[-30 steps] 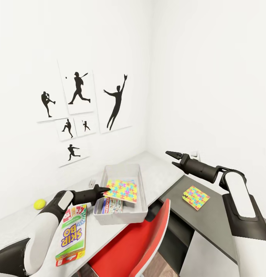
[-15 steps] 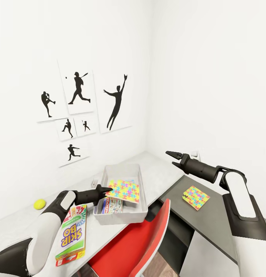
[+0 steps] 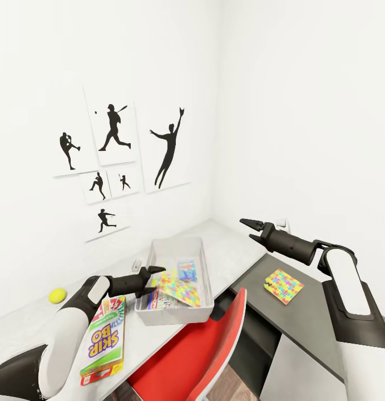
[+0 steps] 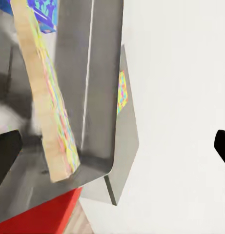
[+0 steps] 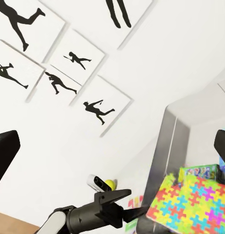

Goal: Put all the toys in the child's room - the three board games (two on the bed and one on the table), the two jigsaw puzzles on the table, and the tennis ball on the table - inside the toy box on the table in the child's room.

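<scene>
- The left pincer [image 3: 153,275] sits at the near-left rim of the toy box [image 3: 206,262], lower middle of the head view; its two fingers are spread apart with nothing between them.
- A jigsaw puzzle [image 3: 178,287] lies tilted inside the toy box, just beside the left pincer's tips and apart from them, resting over the Monopoly box [image 3: 153,301] at the bin's near end. In the left wrist view this puzzle [image 4: 49,107] shows edge-on, leaning along the bin's floor.
- Another colourful printed box [image 3: 187,268] lies on the bin floor behind the puzzle.
- The right pincer [image 3: 251,228] hangs in the air at right centre, above the counter's far end, fingers parted and holding nothing.
- The second jigsaw puzzle [image 3: 284,286] lies flat on the dark grey cabinet [image 3: 253,301] at lower right, well apart from the toy box.
- The SKIP-BO box [image 3: 104,341] lies flat on the counter [image 3: 226,245] at lower left, near the left arm.
- The tennis ball [image 3: 58,295] rests on the counter at the left edge, near the wall.
- A red chair [image 3: 198,356] stands at the bottom centre, its back below the bin.
- Black silhouette sports pictures [image 3: 114,161] hang on the white wall at upper left.
</scene>
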Robot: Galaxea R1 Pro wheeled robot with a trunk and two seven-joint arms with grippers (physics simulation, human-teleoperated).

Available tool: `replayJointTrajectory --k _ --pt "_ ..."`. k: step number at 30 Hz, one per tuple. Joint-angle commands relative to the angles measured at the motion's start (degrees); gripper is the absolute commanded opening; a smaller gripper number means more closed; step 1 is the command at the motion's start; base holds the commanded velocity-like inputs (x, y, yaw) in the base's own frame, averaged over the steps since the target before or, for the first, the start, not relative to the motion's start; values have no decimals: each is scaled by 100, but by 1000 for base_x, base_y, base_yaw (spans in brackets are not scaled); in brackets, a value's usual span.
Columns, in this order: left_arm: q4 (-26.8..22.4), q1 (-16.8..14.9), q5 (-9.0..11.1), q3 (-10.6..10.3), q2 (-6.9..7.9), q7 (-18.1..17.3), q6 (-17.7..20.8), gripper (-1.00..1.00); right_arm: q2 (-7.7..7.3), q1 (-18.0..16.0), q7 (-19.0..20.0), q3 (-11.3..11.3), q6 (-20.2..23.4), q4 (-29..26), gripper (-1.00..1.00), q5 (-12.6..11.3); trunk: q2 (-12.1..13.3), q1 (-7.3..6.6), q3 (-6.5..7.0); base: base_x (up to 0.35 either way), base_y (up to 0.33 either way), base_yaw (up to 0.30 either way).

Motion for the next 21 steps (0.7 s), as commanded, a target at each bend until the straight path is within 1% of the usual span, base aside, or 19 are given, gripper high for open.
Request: replayJointTrajectory --k 1,17,19,21 --pt "2 -5 -38 38 -3 -27 23 100 -1 -5 -40 -4 22 -2 100 -43 -10 3 -9 0 0 0" --pt "-20 -5 -36 42 19 -54 27 100 15 -8 -46 0 22 -2 100 -43 -10 3 -9 0 0 0" --pt "-35 -5 -34 44 26 -82 32 100 15 -9 -46 6 22 -2 100 -43 -10 3 -9 0 0 0" --pt "-161 -5 -30 39 38 -173 54 100 14 -12 -48 26 22 1 100 -43 -10 3 -9 0 0 0"
